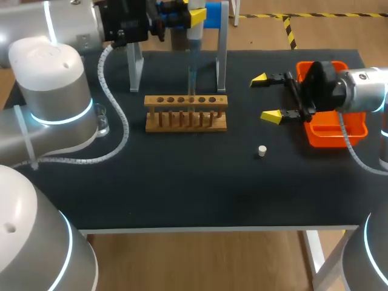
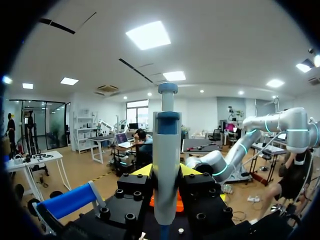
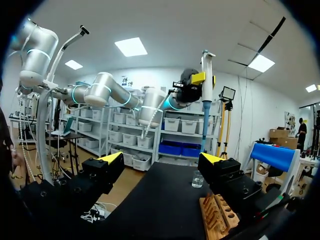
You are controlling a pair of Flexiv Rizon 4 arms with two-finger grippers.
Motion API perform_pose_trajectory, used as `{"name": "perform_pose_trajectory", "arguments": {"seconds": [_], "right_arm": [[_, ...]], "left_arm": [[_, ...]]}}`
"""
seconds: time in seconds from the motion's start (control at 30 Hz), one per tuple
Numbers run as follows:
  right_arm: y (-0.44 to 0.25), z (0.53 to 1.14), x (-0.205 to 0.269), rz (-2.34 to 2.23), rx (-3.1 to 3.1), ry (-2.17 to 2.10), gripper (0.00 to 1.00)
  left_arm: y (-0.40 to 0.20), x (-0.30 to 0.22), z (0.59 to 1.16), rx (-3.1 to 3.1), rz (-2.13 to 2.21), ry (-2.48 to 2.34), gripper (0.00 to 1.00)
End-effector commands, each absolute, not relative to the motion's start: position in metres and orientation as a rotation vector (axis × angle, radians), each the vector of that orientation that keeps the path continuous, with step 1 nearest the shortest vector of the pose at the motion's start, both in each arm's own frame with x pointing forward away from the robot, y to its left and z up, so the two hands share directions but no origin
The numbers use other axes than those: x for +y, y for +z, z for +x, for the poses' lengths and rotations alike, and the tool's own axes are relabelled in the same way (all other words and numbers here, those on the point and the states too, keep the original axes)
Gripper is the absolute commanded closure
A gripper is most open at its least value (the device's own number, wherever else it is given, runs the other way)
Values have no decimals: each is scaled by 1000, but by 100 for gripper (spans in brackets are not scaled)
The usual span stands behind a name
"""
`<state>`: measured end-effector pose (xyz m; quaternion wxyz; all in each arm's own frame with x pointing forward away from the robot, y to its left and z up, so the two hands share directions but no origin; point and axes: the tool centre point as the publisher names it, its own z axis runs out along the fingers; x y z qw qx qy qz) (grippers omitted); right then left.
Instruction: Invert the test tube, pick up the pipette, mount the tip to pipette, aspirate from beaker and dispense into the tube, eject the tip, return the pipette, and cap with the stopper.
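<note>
My left gripper [image 1: 193, 17] is at the table's far side, shut on the grey pipette [image 2: 166, 165], which hangs upright between its fingers. The pipette's lower end [image 1: 193, 73] points down over the wooden test tube rack [image 1: 186, 113]. I cannot make out a tube in the rack. A small glass beaker [image 1: 102, 119] stands left of the rack, partly behind my left arm. The white stopper [image 1: 262, 151] lies on the mat right of the rack. My right gripper [image 1: 267, 97] is open and empty, level with the rack's right side. From the right wrist the pipette [image 3: 205, 95], beaker [image 3: 198, 179] and rack [image 3: 220, 212] lie ahead.
An orange tray [image 1: 351, 134] sits at the right edge, under my right wrist. The metal pipette stand [image 1: 222, 57] with a blue bar [image 1: 213, 13] rises behind the rack. The black mat [image 1: 182, 182] covers the table up to its front edge.
</note>
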<state>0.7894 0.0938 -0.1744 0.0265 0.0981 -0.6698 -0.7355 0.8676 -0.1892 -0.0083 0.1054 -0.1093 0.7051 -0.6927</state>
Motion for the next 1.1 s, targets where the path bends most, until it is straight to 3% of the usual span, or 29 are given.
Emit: {"name": "perform_pose_trajectory", "arguments": {"seconds": [0.03,1.1], "right_arm": [[-174,789,94,302,-2074,-2270,0],[-174,789,94,302,-2074,-2270,0]], "left_arm": [[-10,-157,858,2074,-330,-2033,100],[-70,16,882,1922,-488,-1943,100]]}}
